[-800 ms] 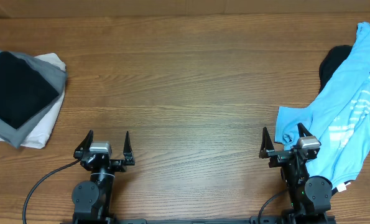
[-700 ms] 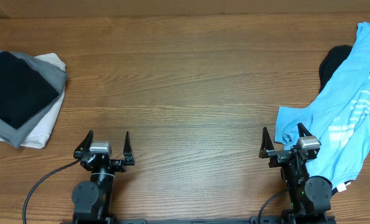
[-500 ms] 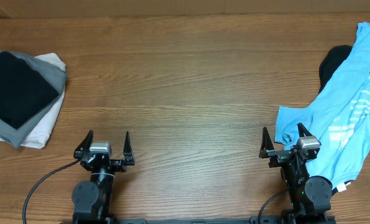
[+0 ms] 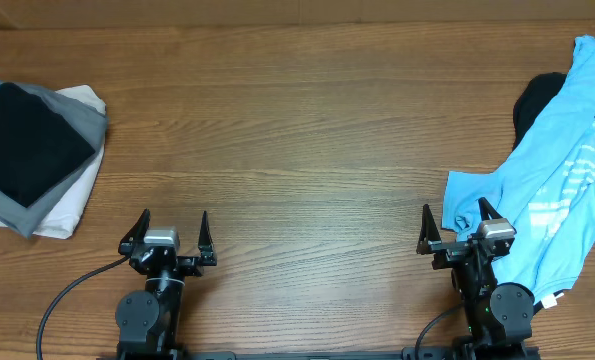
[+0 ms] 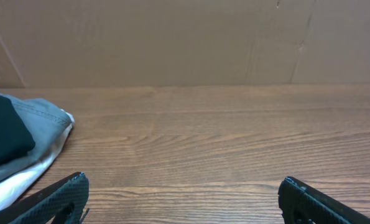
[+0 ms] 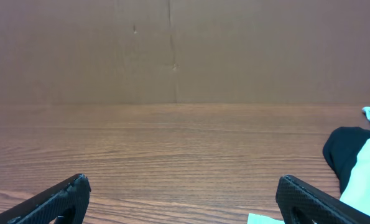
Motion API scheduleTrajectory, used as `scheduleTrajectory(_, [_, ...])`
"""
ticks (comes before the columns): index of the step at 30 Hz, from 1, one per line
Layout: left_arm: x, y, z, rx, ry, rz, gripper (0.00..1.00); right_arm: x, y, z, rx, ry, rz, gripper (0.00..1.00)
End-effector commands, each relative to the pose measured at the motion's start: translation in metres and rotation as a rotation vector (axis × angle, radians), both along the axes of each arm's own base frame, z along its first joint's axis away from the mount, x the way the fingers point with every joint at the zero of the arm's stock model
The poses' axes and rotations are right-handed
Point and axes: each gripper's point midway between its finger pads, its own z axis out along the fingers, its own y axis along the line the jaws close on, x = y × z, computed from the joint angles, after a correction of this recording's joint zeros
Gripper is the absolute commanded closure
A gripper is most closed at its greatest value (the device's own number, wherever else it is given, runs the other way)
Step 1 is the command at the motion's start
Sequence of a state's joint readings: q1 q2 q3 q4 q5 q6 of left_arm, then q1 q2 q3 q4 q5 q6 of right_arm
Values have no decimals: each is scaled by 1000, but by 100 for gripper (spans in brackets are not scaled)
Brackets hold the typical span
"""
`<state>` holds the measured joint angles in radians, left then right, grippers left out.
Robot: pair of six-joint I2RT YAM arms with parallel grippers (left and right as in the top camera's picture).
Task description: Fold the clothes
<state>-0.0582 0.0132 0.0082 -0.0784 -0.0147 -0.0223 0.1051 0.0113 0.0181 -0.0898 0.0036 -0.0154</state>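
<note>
A sky-blue T-shirt point(image 4: 562, 170) with white stripes lies crumpled at the table's right edge, partly over a black garment point(image 4: 535, 100). Both show at the right edge of the right wrist view, the shirt point(image 6: 365, 180) and the black garment point(image 6: 343, 152). A folded stack lies at the far left: a black garment point(image 4: 22, 140) on a grey one point(image 4: 82, 125) on a white one point(image 4: 67, 205). The stack also shows in the left wrist view point(image 5: 10, 143). My left gripper point(image 4: 171, 225) is open and empty near the front edge. My right gripper point(image 4: 455, 220) is open and empty, its right finger beside the shirt's hem.
A brown cardboard wall point(image 5: 185, 40) stands along the table's far edge. The wooden table point(image 4: 297, 140) stretches between the two clothes piles. A black cable point(image 4: 62, 300) runs from the left gripper to the front left.
</note>
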Motion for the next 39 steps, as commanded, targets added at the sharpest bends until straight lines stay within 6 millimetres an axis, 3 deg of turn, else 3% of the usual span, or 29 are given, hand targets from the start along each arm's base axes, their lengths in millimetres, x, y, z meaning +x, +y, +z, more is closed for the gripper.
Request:
scheduleTrajectory(1, [0, -2, -1, 15, 2, -13, 0, 0, 0, -2, -4, -2, 0, 0])
scheduleTrajectory(21, [0, -2, -1, 15, 1, -13, 0, 0, 0, -2, -3, -2, 0, 0])
scheduleTrajectory(25, [0, -2, 1, 9, -8, -13, 0, 0, 0, 1, 75, -3, -2, 0])
scheduleTrajectory(32, [-7, -2, 29, -2, -14, -13, 0, -4, -10, 27, 110, -27, -52, 0])
scheduleTrajectory(39, [-6, -5, 55, -15, 55, -29, 0, -3, -18, 51, 145, 58, -105, 0])
